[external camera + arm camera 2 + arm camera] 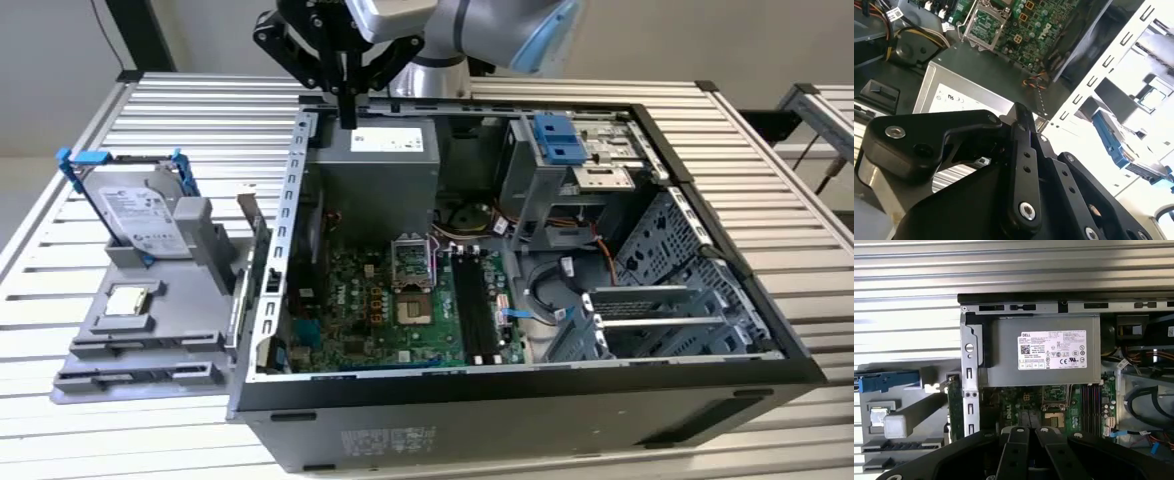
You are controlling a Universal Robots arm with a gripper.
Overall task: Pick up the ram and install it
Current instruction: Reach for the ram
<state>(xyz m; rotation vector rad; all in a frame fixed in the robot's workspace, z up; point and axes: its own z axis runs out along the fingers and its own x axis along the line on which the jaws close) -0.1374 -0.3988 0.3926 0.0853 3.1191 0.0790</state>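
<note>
**Open computer case (534,420) on a slatted surface (174,100).** The gripper (346,118) hangs over one corner of the case, above the grey power supply (380,170). Its jaws are together, with nothing visible between them. A thin stick stands on edge at the side of the grey holder (147,335), just beside the case wall. It is probably the ram (251,215), and its green colour can be made out. The motherboard's black slots (470,300) look vacant. Judged from this, neither pick-up nor installation is done.
</note>
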